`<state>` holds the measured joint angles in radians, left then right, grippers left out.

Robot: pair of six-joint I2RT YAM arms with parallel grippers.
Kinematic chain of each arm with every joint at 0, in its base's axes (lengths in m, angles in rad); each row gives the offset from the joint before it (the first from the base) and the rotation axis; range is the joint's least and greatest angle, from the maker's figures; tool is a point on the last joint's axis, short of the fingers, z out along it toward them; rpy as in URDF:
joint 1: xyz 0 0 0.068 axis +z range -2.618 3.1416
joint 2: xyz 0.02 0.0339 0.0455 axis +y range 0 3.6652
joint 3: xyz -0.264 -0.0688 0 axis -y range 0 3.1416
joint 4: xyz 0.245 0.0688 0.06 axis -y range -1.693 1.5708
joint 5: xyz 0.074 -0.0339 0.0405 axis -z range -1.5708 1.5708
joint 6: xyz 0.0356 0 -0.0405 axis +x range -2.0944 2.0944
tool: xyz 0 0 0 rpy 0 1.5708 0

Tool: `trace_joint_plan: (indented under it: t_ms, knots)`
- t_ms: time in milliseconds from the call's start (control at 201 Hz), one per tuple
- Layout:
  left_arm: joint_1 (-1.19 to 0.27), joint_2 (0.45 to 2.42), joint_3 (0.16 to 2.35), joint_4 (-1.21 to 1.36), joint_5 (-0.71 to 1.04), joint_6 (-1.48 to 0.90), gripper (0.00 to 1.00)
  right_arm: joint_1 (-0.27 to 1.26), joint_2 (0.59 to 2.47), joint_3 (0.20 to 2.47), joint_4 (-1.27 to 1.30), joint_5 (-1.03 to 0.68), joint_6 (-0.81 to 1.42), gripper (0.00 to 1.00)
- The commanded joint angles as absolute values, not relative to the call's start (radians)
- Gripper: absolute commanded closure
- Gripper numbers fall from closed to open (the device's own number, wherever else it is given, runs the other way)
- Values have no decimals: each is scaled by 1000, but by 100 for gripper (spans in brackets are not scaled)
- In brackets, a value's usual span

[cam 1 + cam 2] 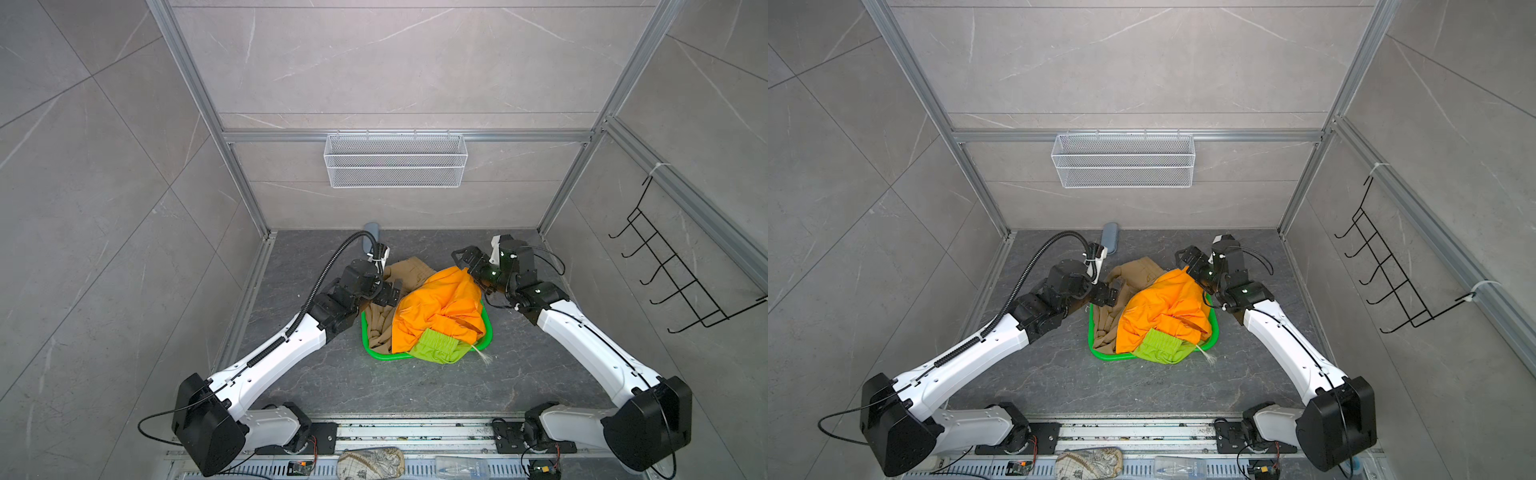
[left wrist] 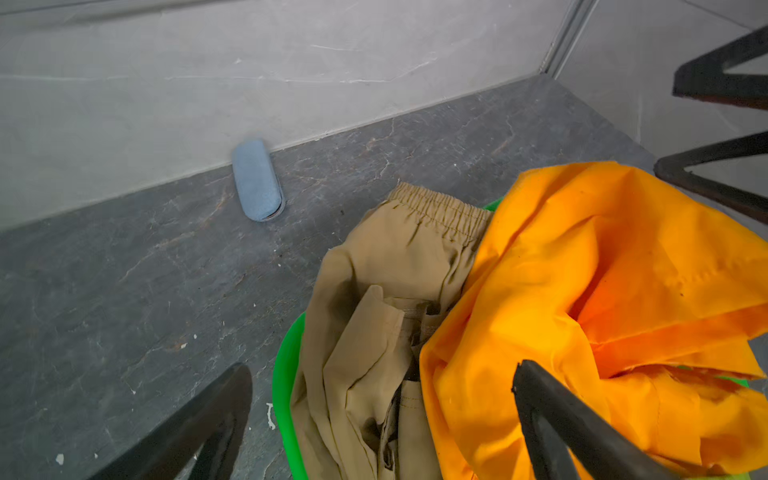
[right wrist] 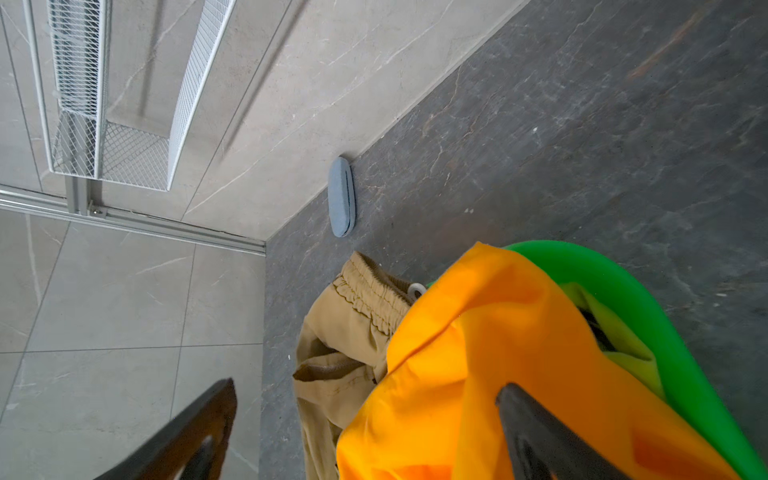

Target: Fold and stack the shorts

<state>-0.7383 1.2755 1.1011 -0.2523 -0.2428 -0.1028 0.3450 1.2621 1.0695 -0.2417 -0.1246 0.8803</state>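
Grey floor (image 1: 332, 386) bears basket (image 1: 375, 354) heaped with shorts (image 1: 440, 307).

We see the left arm (image 1: 270, 357) and right arm (image 1: 582, 332) clad in white shells between black joint housings, a ribbed black conduit (image 1: 328, 266) on the left one, thin black wires (image 1: 153, 419) at both, and tapering black fingers (image 2: 582, 424) on the left gripper (image 2: 382, 368) and right gripper (image 3: 365, 385).
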Motion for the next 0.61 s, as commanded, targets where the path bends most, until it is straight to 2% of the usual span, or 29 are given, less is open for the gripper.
trace_joint_plan:
  t_ms: [0, 115, 204, 269, 398, 513, 603]
  knots:
    - [-750, 1295, 1157, -268, -293, 1, 0, 352, 1203, 1042, -334, -45, 788, 0]
    - [-750, 1301, 1167, -264, -298, 36, 0, 356, 1210, 1060, -488, 66, 714, 1]
    - [-750, 1284, 1148, -219, -381, -37, 0, 354, 1223, 1048, -550, 116, 680, 1]
    - [-750, 1268, 1131, -203, -368, -61, 0, 353, 1222, 1013, -518, 77, 675, 5]
    - [-750, 1263, 1112, -183, -296, -61, 0, 353, 1200, 941, -430, 33, 685, 6]
    - [-750, 1278, 1158, -292, -296, -87, 0, 349, 1230, 930, -469, 85, 663, 5]
    - [-750, 1290, 1174, -364, -295, -127, 0, 328, 1273, 913, -477, 50, 655, 6]
